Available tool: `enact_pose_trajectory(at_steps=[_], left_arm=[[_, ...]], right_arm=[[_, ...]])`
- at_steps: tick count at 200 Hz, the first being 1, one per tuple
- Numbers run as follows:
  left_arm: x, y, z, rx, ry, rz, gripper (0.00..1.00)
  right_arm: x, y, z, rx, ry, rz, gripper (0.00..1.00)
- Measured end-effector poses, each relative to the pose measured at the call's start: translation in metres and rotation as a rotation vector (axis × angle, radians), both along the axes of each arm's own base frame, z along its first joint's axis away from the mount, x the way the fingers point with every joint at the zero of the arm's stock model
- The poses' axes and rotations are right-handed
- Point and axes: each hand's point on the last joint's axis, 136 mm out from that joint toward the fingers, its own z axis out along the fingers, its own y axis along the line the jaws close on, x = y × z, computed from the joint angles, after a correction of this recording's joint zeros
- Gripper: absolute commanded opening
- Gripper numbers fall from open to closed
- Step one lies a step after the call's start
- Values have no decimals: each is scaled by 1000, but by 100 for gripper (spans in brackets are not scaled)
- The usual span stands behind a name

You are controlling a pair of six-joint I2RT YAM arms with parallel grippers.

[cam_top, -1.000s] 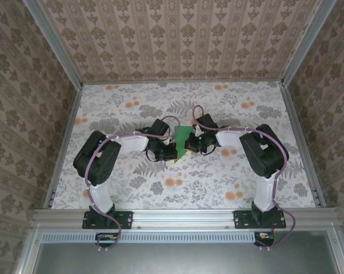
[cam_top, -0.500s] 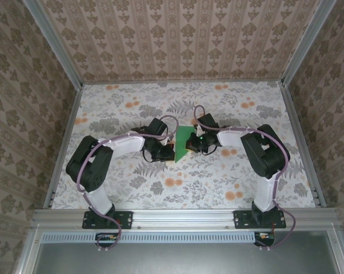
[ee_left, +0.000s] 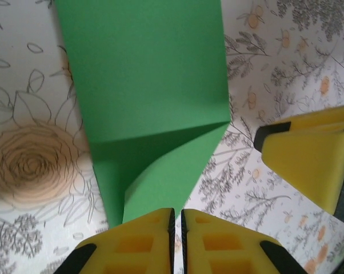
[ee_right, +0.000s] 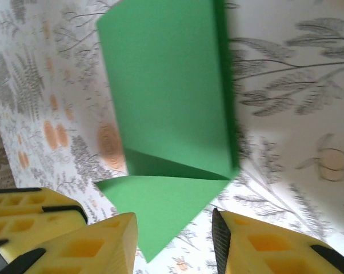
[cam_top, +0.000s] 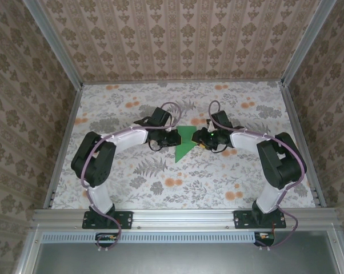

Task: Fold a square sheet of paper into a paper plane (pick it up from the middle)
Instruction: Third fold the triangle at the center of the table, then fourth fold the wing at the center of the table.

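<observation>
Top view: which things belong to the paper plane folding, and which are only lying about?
Belong to the job: green paper, partly folded; left gripper; right gripper.
Only surroundings: flowered table; wallpapered walls.

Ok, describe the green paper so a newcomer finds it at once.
On the flowered table, look midway between the left hand and the right hand. The folded green paper lies there, tapering to a point toward the near edge. It is the one plain, bright green thing on that busy pattern.
</observation>
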Motion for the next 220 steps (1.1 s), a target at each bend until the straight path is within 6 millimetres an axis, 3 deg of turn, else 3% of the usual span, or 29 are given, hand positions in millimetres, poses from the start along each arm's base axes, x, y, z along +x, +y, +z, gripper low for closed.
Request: enact_pose_trajectory(at_steps=[40, 83, 116, 220], left_arm=[[8, 2, -19, 50, 6, 25, 9], [11, 6, -23, 67, 8, 54, 9], [13, 8, -23, 72, 6, 67, 9], [19, 14, -24, 74, 14, 99, 8]], right_arm=[[-1, -4, -5, -4, 22, -19, 45], [0, -3, -28, -23, 81, -20, 45], [10, 2, -26, -14, 79, -12, 44], [9, 27, -15, 101, 51, 87, 36]])
